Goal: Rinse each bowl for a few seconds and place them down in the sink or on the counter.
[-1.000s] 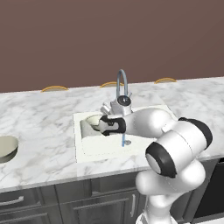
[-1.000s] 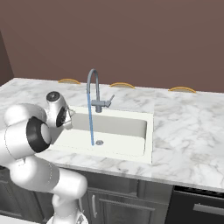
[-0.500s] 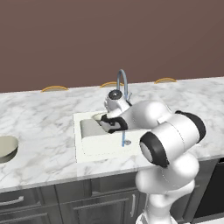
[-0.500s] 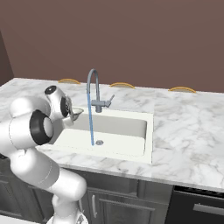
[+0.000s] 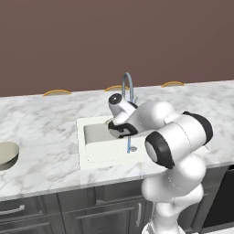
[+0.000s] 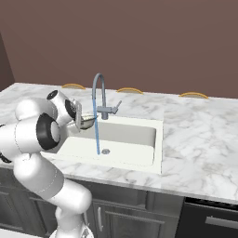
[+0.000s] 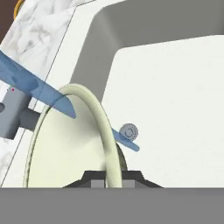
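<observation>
Over the sink (image 6: 139,160), the gripper (image 7: 111,177) pinches the cream bowl's (image 7: 74,144) rim, tipped on edge, now nearer the water stream (image 6: 96,130).

We see a plain brown wall (image 5: 114,41) behind the worktop, and three thin orange curved shapes (image 6: 129,90) spaced along its base. Below the slab, dark grey cabinet fronts (image 5: 68,215) carry slim silver bar handles (image 5: 13,210). At the far right sits a black appliance front (image 6: 209,222).
</observation>
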